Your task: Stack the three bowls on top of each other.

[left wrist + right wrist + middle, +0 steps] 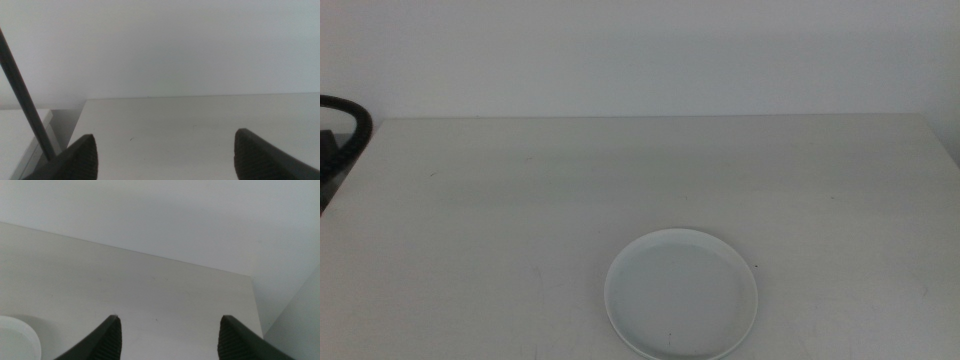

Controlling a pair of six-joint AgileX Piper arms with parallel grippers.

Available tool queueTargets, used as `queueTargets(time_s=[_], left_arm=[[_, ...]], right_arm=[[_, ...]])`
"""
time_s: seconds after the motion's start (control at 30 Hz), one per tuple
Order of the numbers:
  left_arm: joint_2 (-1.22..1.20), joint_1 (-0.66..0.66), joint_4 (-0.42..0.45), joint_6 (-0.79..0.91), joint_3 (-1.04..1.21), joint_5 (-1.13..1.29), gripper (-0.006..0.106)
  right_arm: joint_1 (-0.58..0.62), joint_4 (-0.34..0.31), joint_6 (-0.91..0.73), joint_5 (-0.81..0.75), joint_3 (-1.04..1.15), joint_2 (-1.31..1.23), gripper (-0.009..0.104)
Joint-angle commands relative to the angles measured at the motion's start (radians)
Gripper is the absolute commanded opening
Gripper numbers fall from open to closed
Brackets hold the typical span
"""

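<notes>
One white bowl (pixel 681 294) sits on the pale table (pixel 520 200), near the front edge and a little right of centre; whether other bowls lie under it cannot be told. Its rim (pixel 17 337) shows in the right wrist view. Left gripper (pixel 165 155): jaws spread wide, empty, above bare table. Right gripper (pixel 170 337): jaws apart, empty, near the bowl. A dark cable (pixel 350 130) loops at the table's left edge.
</notes>
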Motion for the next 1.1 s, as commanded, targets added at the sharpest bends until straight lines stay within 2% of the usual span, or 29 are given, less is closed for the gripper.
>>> queueTargets(time_s=[0.0,0.3,0.53,0.63,0.77,1.07], left_arm=[[-0.007,0.0,-0.015,-0.006,-0.022,-0.078,0.105],[-0.252,0.0,-0.015,-0.006,0.155,-0.079,0.105],[-0.532,0.0,-0.017,-0.006,0.397,-0.079,0.105],[-0.612,0.0,-0.018,-0.005,0.465,-0.078,0.105],[-0.652,0.0,-0.035,-0.005,0.53,-0.085,0.105],[-0.65,0.0,-0.042,-0.005,0.611,-0.095,0.105]], right_arm=[[-0.008,-0.007,-0.009,-0.08,-0.028,-0.004,0.049],[-0.008,-0.012,-0.01,-0.09,0.023,-0.195,0.049],[-0.008,-0.012,-0.01,-0.114,0.269,-0.443,0.049],[-0.008,-0.04,-0.01,-0.111,0.383,-0.531,0.049],[-0.008,-0.083,-0.01,-0.11,0.476,-0.602,0.049],[-0.008,-0.089,-0.01,-0.11,0.594,-0.643,0.049]])
